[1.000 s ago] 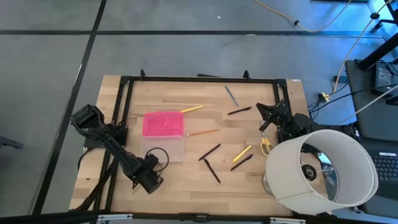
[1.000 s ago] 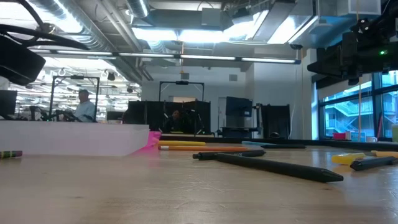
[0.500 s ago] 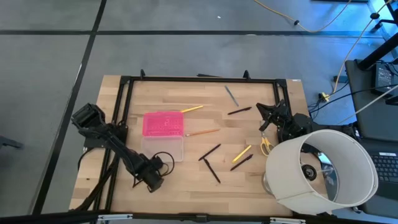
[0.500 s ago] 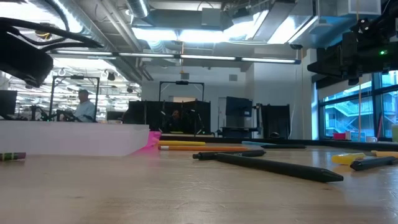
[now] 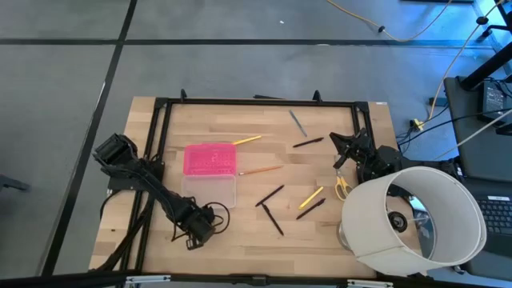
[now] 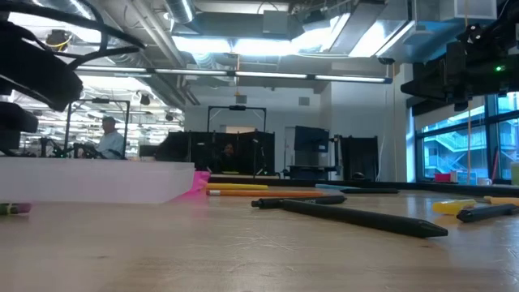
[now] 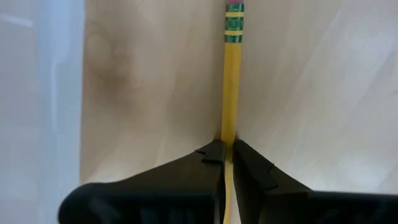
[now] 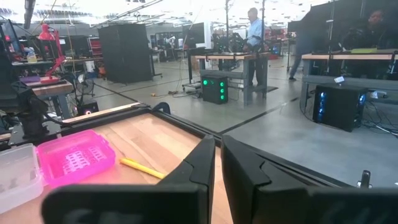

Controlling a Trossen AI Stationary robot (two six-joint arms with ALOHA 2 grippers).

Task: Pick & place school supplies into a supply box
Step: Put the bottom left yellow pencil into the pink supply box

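My left gripper (image 5: pixel 198 227) (image 7: pixel 227 149) is low over the table just in front of the supply box and is shut on a yellow pencil (image 7: pixel 231 81). The pencil's green-banded eraser end (image 6: pixel 12 208) lies at table height. The supply box is a clear case (image 5: pixel 210 190) with its pink lid (image 5: pixel 211 158) open behind it. Loose school supplies lie to its right: an orange pencil (image 5: pixel 260 170), black pens (image 5: pixel 270 195) and yellow-handled scissors (image 5: pixel 342 187). My right gripper (image 5: pixel 342 150) waits shut at the table's right edge. My left gripper pinches the yellow pencil's shaft (image 7: pixel 229 134) between its two fingers, well back from the eraser end. The fingers come from above and lie across the pencil. The pencil runs straight ahead of the fingers, flat along the wooden table top.
A large white lampshade (image 5: pixel 416 220) stands at the near right corner. A black frame (image 5: pixel 256 102) rims the table. A yellow pencil (image 5: pixel 246 140), a grey pen (image 5: pixel 298 123) and a black pen (image 5: pixel 308 142) lie toward the far edge. The box's clear wall (image 7: pixel 37 93) is close beside my left gripper.
My left gripper has shifted a little toward the table's right edge, staying low in front of the supply box.
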